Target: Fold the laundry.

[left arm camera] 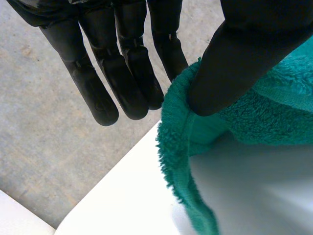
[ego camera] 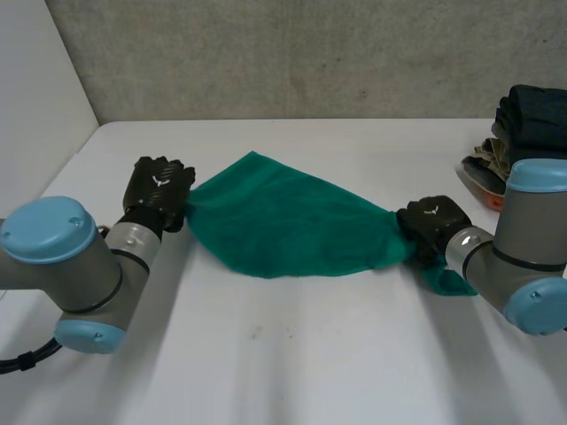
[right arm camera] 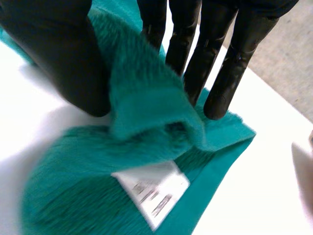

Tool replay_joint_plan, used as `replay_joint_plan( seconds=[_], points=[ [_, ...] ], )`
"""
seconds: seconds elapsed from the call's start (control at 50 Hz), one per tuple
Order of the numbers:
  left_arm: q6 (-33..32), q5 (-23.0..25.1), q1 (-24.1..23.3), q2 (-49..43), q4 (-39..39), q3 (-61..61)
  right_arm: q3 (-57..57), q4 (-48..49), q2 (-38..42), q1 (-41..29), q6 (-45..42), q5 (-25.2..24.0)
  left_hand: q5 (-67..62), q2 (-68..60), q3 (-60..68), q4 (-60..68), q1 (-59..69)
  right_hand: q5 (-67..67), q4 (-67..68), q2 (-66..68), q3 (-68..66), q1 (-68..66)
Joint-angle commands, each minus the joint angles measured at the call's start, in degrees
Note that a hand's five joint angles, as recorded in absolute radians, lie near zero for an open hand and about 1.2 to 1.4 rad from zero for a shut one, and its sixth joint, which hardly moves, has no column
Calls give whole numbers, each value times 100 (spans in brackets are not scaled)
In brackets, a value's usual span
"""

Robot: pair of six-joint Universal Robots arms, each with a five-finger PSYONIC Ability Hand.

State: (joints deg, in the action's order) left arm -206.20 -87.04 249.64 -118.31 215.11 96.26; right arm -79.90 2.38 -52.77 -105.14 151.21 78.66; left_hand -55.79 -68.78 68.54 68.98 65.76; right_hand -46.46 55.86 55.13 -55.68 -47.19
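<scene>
Head view: nearest, the left arm [ego camera: 62, 266] and right arm [ego camera: 523, 266] reach over the white desk [ego camera: 292, 354] toward a green towel [ego camera: 283, 221]. The towel is over the middle of the desk, stretched between the two hands. The left hand [ego camera: 158, 190] holds the towel's left corner. The right hand [ego camera: 431, 226] holds its right end, and a bit of towel lies on the desk under that wrist.

Left wrist view: the thumb [left arm camera: 244, 54] presses on the towel's hem. The fingers [left arm camera: 122, 83] are straight and close together behind the hem, and it is caught between the thumb and the nearest finger.

Right wrist view: the fingers are straight and side by side, pinching a raised fold of towel against the thumb. A white label [right arm camera: 151, 188] sits on the towel just beside that fold.

Beyond the towel's right end, a pile of dark clothes [ego camera: 523, 133] sits at the desk's edge. A grey wall [ego camera: 292, 53] stands behind the towel.
</scene>
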Motion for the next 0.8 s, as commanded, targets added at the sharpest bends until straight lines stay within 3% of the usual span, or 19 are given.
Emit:
replay_joint_plan(
  seconds=[0.02, 0.08, 0.24, 0.3, 0.4, 0.52, 0.68, 0.8],
  points=[
    [19, 3, 50, 396, -66, 112, -149, -238, -295, 20, 40, 0, -1421, -1122, 1146, 1102, 1424, 1960, -1901, -1828, 1883, 1034],
    [19, 3, 58, 510, -119, 165, -157, -352, -348, 11, 31, 0, -1421, -1122, 1146, 1102, 1424, 2483, -2424, -2350, 2406, 1557],
    [19, 3, 41, 555, -154, 191, -17, -423, -392, -33, 14, -17, -1421, -1122, 1146, 1102, 1424, 2182, -2123, -2050, 2105, 1256],
    [19, 3, 41, 555, -171, 182, 88, -423, -375, -50, 5, -70, -1421, -1122, 1146, 1102, 1424, 1227, -1167, -1094, 1150, 300],
    [10, 3, 58, 555, -197, 182, 395, -431, -94, -68, -56, -88, -1421, -1122, 1146, 1102, 1424, -2348, 2407, 2480, -2425, -3274],
    [10, 3, 85, 782, -513, 156, 703, -545, -338, -59, -30, -70, -1421, -1122, 1146, 1102, 1424, -2354, 2414, 2487, -2432, -3281],
    [1, 12, 287, 1714, -1445, 138, 1152, -1687, -1217, 38, -504, -211, -1421, -1122, 1146, 1102, 1424, -2354, 2414, 2487, -2432, -3281],
    [-60, 29, 348, 2689, -2657, 130, 1135, -3471, -1999, 406, -1971, -123, -1421, -1122, 1146, 1102, 1424, -2354, 2414, 2487, -2432, -3281]
  ],
)
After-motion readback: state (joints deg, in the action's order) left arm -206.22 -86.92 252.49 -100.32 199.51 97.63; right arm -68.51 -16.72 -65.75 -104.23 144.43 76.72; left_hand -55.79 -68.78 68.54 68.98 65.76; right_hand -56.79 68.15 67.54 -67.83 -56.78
